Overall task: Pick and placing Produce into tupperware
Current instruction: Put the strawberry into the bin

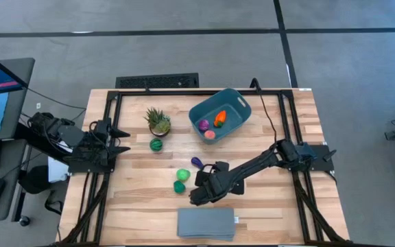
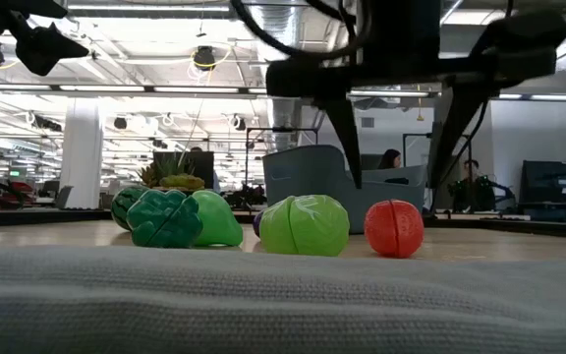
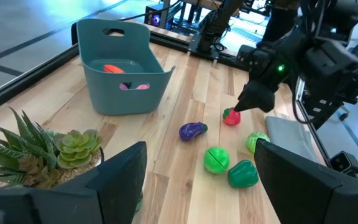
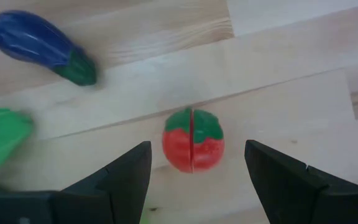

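The teal bin (image 1: 237, 103) stands at the table's far middle and holds an orange carrot (image 1: 220, 118), a purple piece (image 1: 204, 125) and a pink piece (image 1: 210, 134). On the table lie a red tomato (image 4: 192, 140), a purple eggplant (image 1: 197, 162), several green pieces (image 1: 182, 175) and a green ball (image 1: 156, 145). My right gripper (image 4: 196, 149) is open, pointing down above the tomato (image 2: 394, 228), with one finger on each side of it and not touching it. My left gripper (image 1: 123, 139) waits open at the left side.
A spiky potted plant (image 1: 158, 121) stands left of the bin. A flat grey slab (image 1: 206, 223) lies at the near edge, close to my right gripper. The green pieces (image 2: 304, 224) sit just left of the tomato. There is bare wood on the table's right half.
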You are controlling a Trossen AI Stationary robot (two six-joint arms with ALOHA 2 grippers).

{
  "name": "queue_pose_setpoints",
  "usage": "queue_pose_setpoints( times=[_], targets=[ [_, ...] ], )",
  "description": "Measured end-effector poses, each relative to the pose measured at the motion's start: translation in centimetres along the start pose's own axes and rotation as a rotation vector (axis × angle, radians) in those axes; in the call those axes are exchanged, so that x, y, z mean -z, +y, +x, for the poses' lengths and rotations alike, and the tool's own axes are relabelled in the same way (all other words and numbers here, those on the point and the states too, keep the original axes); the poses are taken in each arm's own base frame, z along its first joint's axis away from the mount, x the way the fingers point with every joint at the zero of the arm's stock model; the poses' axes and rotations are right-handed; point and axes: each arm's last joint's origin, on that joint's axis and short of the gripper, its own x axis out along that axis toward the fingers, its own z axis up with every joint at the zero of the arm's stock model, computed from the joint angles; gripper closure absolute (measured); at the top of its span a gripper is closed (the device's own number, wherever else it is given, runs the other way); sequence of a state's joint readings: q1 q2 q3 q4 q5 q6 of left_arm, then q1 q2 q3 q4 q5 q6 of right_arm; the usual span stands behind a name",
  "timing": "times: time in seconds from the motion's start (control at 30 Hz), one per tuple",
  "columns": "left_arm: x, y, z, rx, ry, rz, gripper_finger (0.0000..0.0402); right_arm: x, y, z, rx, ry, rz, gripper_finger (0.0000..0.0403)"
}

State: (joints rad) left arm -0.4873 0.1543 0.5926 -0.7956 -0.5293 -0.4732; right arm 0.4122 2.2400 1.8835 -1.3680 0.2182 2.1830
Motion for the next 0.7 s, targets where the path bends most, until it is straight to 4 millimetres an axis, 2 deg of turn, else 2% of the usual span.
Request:
queue_pose_setpoints(
  times=[0.23, 0.53, 0.7],
  targets=[
    [0.0, 0.0, 0.01, 0.0, 0.001, 0.001, 0.0116, 0.23, 0.1, -0.01, -0.039, -0.019, -0.02, 0.0113],
    [0.0, 0.0, 0.01, 0.0, 0.001, 0.001, 0.0116, 0.09, 0.07, 0.03, -0.017, -0.006, -0.033, 0.0038],
    [0.01, 0.0, 0.01, 0.0, 0.001, 0.001, 0.0116, -0.17, 0.32, 0.33, -0.006, -0.01, -0.026, 0.0028]
  ],
)
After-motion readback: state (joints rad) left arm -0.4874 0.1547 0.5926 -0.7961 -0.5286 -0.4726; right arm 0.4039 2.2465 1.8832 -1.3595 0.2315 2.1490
